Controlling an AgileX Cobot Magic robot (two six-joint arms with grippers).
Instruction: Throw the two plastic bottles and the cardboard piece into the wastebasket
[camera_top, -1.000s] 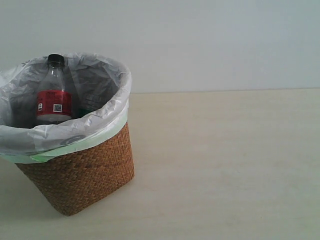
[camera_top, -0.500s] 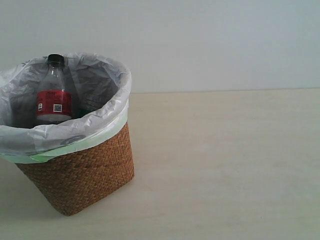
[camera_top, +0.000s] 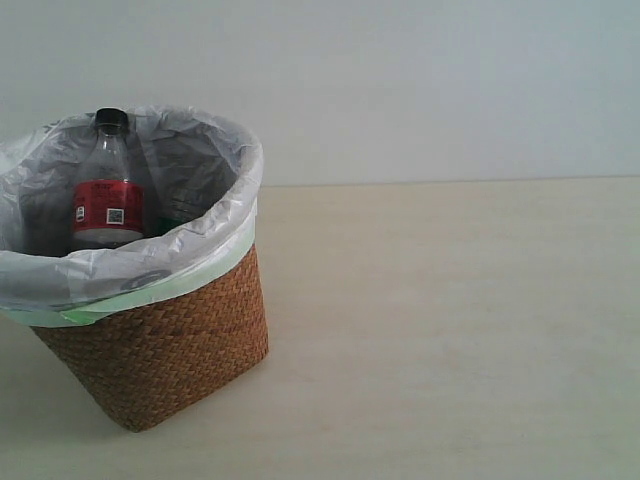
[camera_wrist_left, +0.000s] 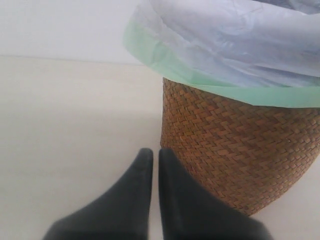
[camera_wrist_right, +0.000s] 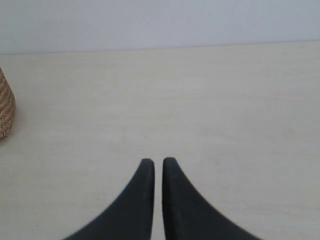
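Left pincer (camera_wrist_left: 155, 151): fingers pressed together with only a slit between them, nothing held, well above the worktop (camera_top: 450, 330) and beside the basket (camera_wrist_left: 240, 150). Right pincer (camera_wrist_right: 158, 161): likewise pressed together and holding nothing, over bare worktop, well apart from the basket, whose woven side shows only at the edge of the right wrist view. The basket stands on the worktop at the left of the exterior view, its bag (camera_top: 215, 245) white with a green hem, folded over the rim. Inside, upright against the near-left side, stands the bottle (camera_top: 105, 190): black cap, red label with a small white code square. The label's writing is too small to read. A dim greenish patch shows beside it; its identity cannot be told.
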